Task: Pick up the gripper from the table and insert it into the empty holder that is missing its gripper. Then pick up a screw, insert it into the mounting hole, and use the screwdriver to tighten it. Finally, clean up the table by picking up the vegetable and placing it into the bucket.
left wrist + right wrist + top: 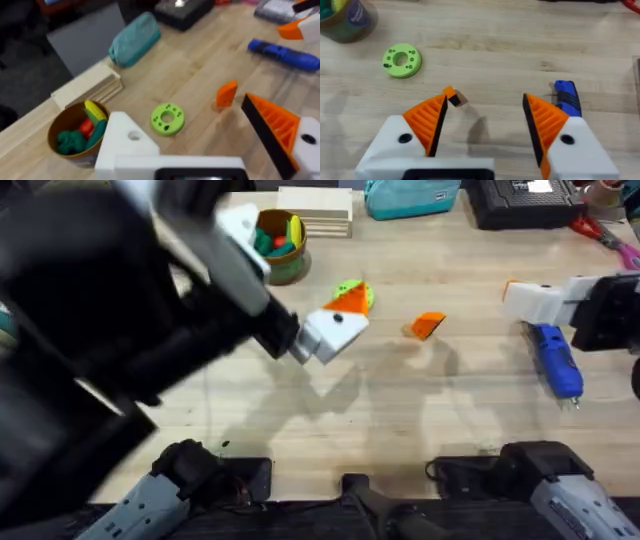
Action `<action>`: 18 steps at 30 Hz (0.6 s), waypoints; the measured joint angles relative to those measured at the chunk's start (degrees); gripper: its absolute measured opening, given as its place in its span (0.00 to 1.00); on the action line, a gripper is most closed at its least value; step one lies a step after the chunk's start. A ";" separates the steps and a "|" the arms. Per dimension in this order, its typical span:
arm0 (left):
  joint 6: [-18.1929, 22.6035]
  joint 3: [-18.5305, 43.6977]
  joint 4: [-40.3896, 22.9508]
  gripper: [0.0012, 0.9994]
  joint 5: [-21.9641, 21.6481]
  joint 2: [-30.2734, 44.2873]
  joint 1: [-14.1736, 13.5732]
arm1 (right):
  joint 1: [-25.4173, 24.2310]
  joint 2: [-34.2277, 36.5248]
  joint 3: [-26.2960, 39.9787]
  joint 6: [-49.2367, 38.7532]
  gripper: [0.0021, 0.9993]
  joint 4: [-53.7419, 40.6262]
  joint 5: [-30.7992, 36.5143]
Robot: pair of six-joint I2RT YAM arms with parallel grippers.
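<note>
While the small orange plastic wedge-shaped gripper [428,326] lies right of centre in the overhead view, my right gripper [485,122], wide open and empty, should straddle it squarely before closing.

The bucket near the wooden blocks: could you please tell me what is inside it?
The bucket holds toy food: a yellow corn-like piece, a red piece and green pieces. Whatever lies beneath them is covered.

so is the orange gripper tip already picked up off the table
No, the gripper lies on the table beside the lime-green ring, with nothing holding it.
</note>
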 joint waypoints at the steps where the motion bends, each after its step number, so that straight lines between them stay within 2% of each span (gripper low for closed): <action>1: -0.01 -3.60 3.78 0.99 0.42 -2.00 0.00 | 0.00 -0.01 0.00 -0.02 0.90 -0.01 0.00; 5: -0.09 -17.14 16.73 0.99 2.51 -11.14 0.00 | 0.00 -0.01 0.00 0.00 0.90 -0.01 0.00; 8: -1.50 -24.98 22.05 0.99 3.40 -18.15 0.00 | 0.00 -0.01 0.00 -0.02 0.90 -0.02 0.00; 12: -4.16 -31.63 24.58 0.99 3.99 -24.54 0.00 | 0.00 0.00 0.00 0.00 0.90 -0.04 0.00; 18: -6.10 -35.74 24.90 0.99 4.06 -30.76 0.19 | 0.00 0.00 0.00 -0.02 0.90 -0.04 0.00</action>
